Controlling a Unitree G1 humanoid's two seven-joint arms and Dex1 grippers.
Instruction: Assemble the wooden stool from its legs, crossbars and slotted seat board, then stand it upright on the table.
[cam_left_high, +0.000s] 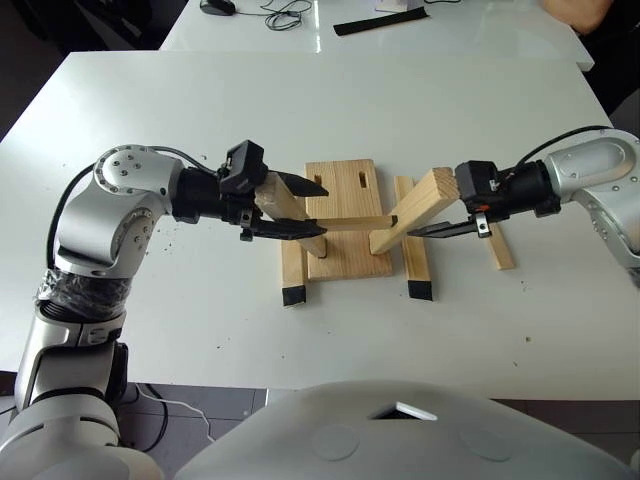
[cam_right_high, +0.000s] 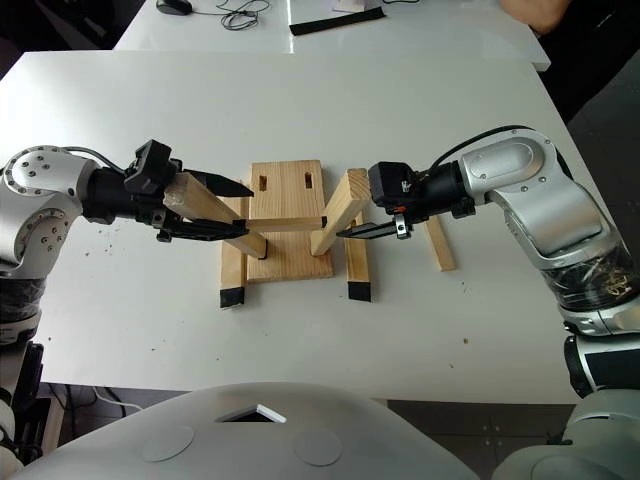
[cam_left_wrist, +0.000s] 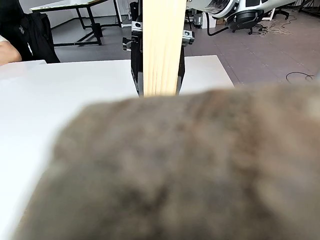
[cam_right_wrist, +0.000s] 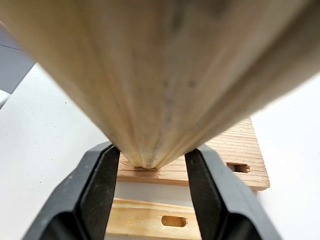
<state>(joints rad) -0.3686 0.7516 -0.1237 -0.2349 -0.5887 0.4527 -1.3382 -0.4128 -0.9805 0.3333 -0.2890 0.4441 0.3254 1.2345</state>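
Left claw (cam_left_high: 305, 210) clamps the pale left leg (cam_left_high: 285, 208); right claw (cam_left_high: 440, 208) clamps the right leg (cam_left_high: 410, 215). A thin crossbar (cam_left_high: 355, 222) links them between the claws, above the slotted seat board (cam_left_high: 345, 185).

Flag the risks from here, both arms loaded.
1. The crossbar links the left leg in the left gripper to the right leg in the right gripper; if the arms pull apart or twist, it may slip out.
2. The held legs slant down into the seat board's slots; pushing them could shift the board.
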